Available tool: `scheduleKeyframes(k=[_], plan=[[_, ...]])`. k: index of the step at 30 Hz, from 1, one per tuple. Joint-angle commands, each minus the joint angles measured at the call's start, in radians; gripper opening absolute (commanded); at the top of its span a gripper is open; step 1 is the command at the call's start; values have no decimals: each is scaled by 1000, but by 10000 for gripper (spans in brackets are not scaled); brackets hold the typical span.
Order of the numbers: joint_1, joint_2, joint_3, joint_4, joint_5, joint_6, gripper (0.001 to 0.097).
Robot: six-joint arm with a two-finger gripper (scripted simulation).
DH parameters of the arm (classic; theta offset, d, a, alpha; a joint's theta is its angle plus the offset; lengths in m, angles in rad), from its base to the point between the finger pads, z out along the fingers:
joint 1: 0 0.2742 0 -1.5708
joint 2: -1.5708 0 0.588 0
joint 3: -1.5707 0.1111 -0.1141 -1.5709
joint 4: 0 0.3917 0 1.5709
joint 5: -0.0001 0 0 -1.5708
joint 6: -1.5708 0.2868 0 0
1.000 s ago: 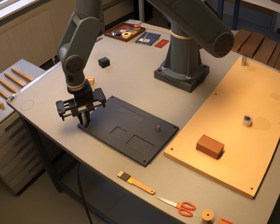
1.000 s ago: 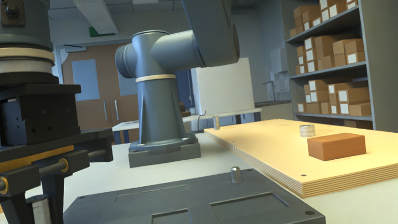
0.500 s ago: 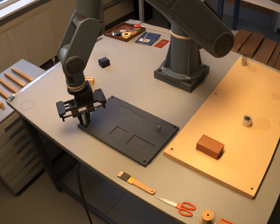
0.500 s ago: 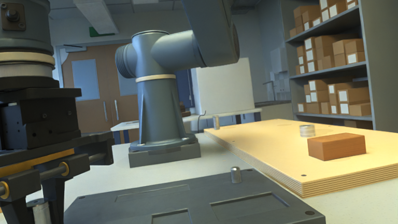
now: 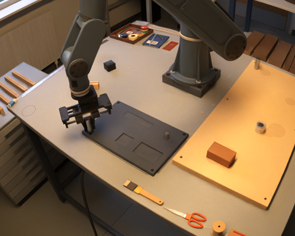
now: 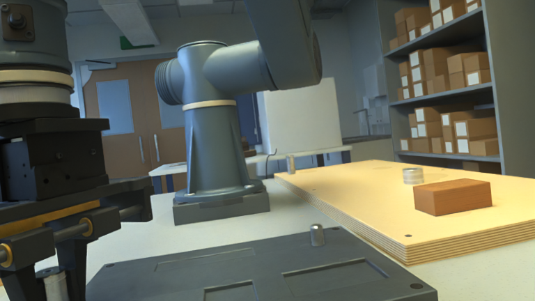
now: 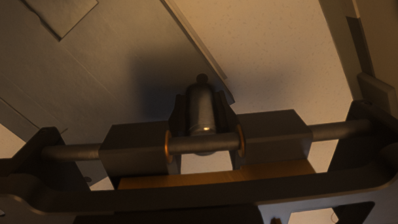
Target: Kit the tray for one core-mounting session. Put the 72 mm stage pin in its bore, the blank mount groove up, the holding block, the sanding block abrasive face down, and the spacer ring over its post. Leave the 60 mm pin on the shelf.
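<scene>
A metal stage pin stands upright at the left corner of the dark tray, its lower end at the tray surface. The tray has three shallow recesses and a short post. On the plywood shelf to the right lie a brown block, a spacer ring and a second pin standing at the far corner. A small black block and a small wooden piece sit on the table behind the tray. My gripper is closed around the stage pin.
The arm's base stands behind the tray. A brush, scissors and a spool lie along the near table edge. A parts box and notebook sit at the far side.
</scene>
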Motion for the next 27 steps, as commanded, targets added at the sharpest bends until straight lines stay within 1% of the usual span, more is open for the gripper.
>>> scheduleKeyframes(k=[1,8,27], plan=[[0,-2,-1,0,0,0,278],[0,-2,-1,0,0,0,418],[0,-2,-1,0,0,0,418]])
